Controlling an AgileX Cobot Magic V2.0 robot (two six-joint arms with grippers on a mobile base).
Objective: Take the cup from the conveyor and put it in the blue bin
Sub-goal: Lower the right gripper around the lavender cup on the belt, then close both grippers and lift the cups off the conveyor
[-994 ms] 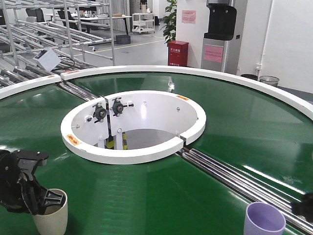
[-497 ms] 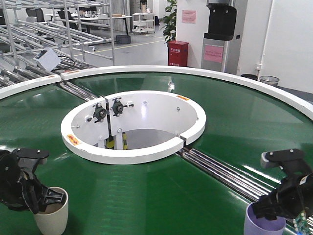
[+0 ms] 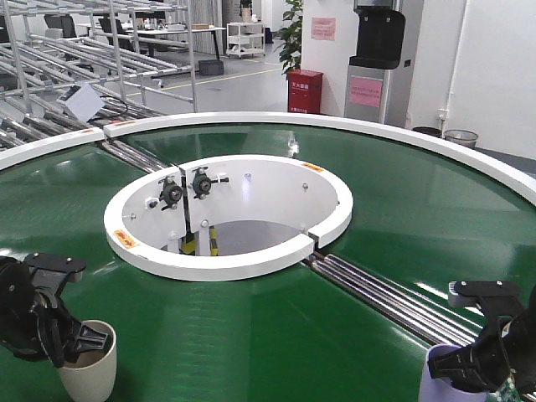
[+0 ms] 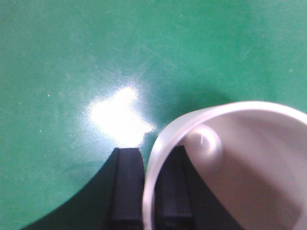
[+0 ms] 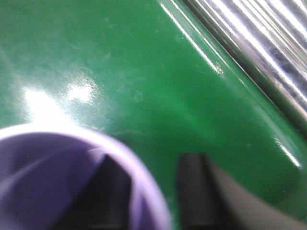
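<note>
Gleaming green conveyor point(image 3: 402, 209), smooth cream cup point(image 3: 92, 381)

Front view: raised behind both arms, faces forward over the whole conveyor point(image 3: 276, 335). Wrist views: point-blank, looking down. Left has white cup point(image 4: 240, 158) wall between its jaws, right has lilac cup point(image 5: 62, 182) rim, blurred. Front view shares both cups.

— What sits at 7 o'clock?
— A lilac cup point(image 5: 43, 182), its rim blurred.
— And the right end effector point(image 5: 149, 167)?
— It straddles the cup's wall. One dark finger is inside and the other finger point(image 5: 192, 184) is outside at 5 o'clock, with green showing between it and the rim.
— Beyond that?
— The conveyor point(image 5: 144, 72), a glossy green surface, with steel rollers point(image 5: 259, 33) at 1 o'clock.
</note>
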